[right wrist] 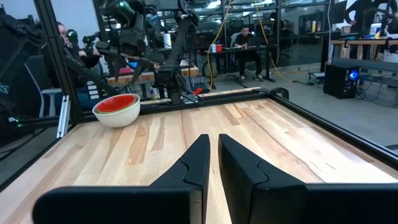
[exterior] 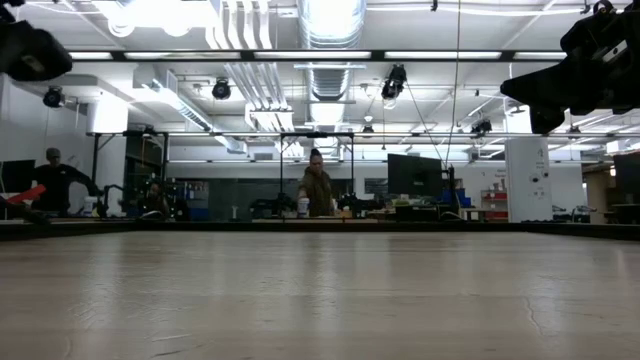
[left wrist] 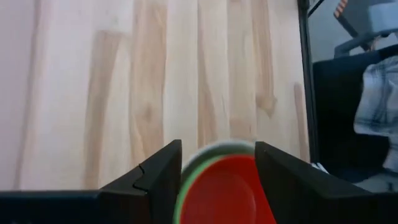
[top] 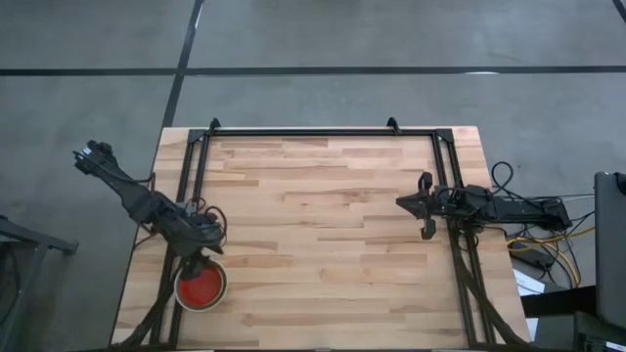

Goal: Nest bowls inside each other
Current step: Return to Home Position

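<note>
Bowls (top: 201, 286): sitting in one stack on the table (top: 333, 196), close to its left edge and near a corner.
Stack colours: the red bowl (left wrist: 227, 190) is lying on top. A thin green rim is peeking out around it. The white bowl (right wrist: 118, 114) is holding them all from below.
Left claw (left wrist: 217, 149): hanging just over the stack and not touching it. Its fingers are spreading wide and holding nothing. The red bowl is showing in the gap between them.
Right claw (right wrist: 214, 143): hanging over the right side of the table, well apart from the bowls, and pointing across toward the left side. Its fingers are pressing almost together and holding nothing.
Table top: pale wood planks are running from left to right.
Frame (top: 323, 132): black bars are running along the table's edges.
Wires (top: 548, 244): lying in a tangle beside the right arm.
Room: one person (exterior: 317, 190) is standing far behind the table. Another person (right wrist: 244, 37) is sitting at a desk.
Writing: anything written in the room is looking too small to read.
</note>
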